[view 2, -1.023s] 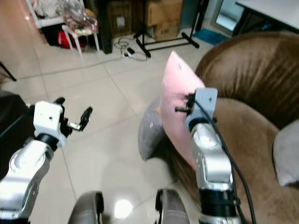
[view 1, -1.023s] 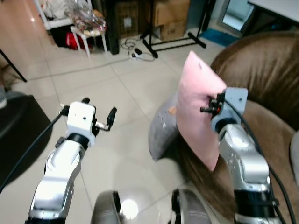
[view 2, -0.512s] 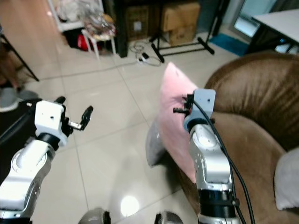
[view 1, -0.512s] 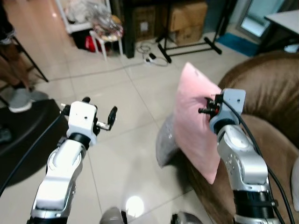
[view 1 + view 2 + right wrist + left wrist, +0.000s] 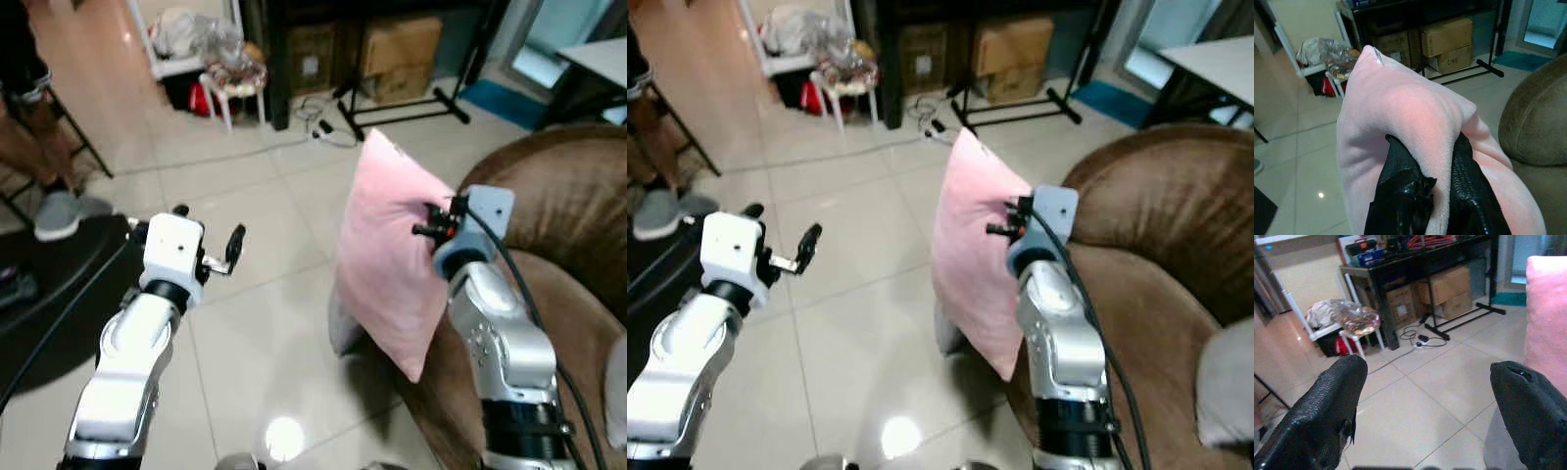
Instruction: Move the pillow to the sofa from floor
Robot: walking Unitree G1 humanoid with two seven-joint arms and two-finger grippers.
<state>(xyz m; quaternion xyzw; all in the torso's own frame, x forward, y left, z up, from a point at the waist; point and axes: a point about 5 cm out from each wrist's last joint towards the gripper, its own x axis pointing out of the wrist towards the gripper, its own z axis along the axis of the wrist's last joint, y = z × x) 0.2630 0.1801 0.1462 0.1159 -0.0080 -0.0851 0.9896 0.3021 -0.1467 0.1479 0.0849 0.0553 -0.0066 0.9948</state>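
Note:
A pink pillow [image 5: 384, 257] hangs upright in the air, pinched at its edge by my right gripper [image 5: 1432, 169], whose two black fingers [image 5: 1400, 171] are shut on the fabric. It hangs just in front of the brown sofa [image 5: 558, 196], which curves along the right side. Part of a grey cushion [image 5: 342, 328] shows on the floor below the pillow. My left gripper [image 5: 1425, 382] is raised over the tiled floor [image 5: 265, 245] to the left, open and empty.
A person's legs and a dark chair frame [image 5: 44, 137] stand at the far left beside a black mat [image 5: 49, 294]. Behind are a small white stool [image 5: 233, 83], cardboard boxes [image 5: 397, 44], a black stand [image 5: 402, 103] and floor cables [image 5: 328, 132]. A pale cushion [image 5: 1225, 397] lies on the sofa seat.
The camera view has shifted. The pink pillow, held by my right gripper, has swung to the left and now covers most of the grey cushion. My left arm looks unchanged.

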